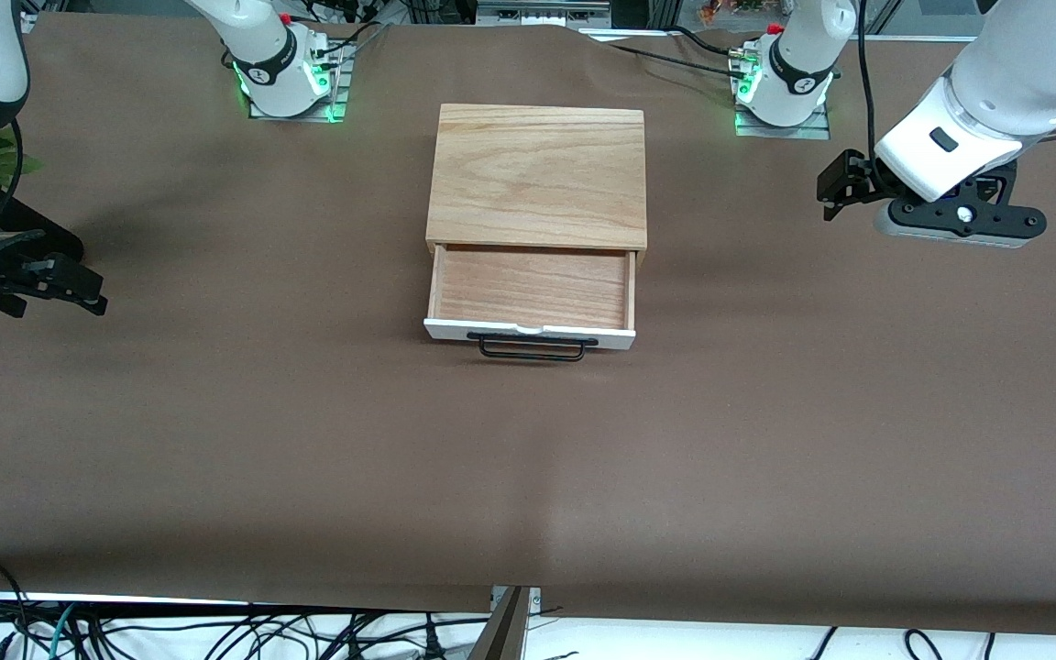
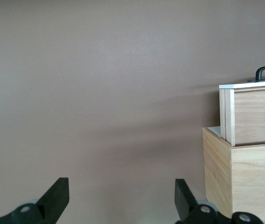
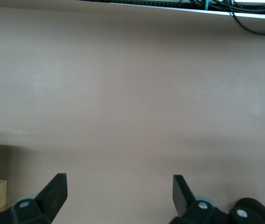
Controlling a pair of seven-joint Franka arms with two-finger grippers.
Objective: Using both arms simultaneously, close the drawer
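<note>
Drawer (image 1: 533, 291) stood pulled out of its oak box (image 1: 538, 177) while both arms hung apart from it.

The box sat mid-table, and the drawer projected from it toward six o'clock in the front view, nearer the camera, its white front panel (image 1: 528, 334) and black wire handle (image 1: 533, 348) leading. The tray held nothing. The left gripper (image 1: 835, 188) hovered over bare table at about three o'clock from the box, toward the left arm's end, fingers (image 2: 55, 198) spread wide around nothing. The right gripper (image 1: 60, 286) hovered at about nine o'clock, toward the right arm's end, fingers (image 3: 53, 191) likewise spread wide and holding nothing.
</note>
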